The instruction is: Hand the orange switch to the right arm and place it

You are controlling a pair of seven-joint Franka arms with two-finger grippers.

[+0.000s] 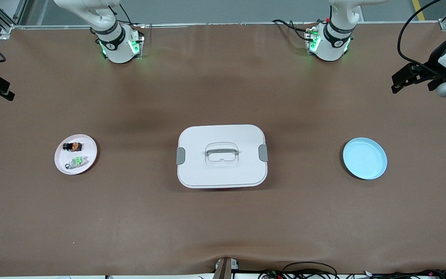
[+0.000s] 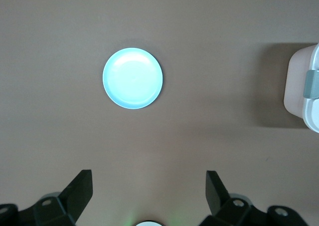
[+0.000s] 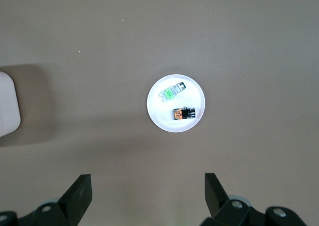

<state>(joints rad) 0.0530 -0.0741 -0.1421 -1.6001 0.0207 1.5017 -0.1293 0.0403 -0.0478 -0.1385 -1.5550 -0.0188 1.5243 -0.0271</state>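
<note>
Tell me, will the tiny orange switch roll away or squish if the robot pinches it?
The orange switch looks blocky and hard, so it probably won't squish or roll. It is tiny beside the green-topped part on the pink plate, so it is likely light and could slide or twist if pinched off-centre.

1. Sitting at the table's centre: lidded box (image 1: 222,155), well apart from both plates.
2. Lying toward the right arm's end of the table: small plate (image 1: 60,162), carrying the orange switch (image 1: 72,146) and the green-topped part (image 1: 76,161).
3. Resting farther from the front camera than the green-topped part, just beside it: the orange switch.
4. Lying toward the left arm's end: second plate (image 1: 364,158).
</note>
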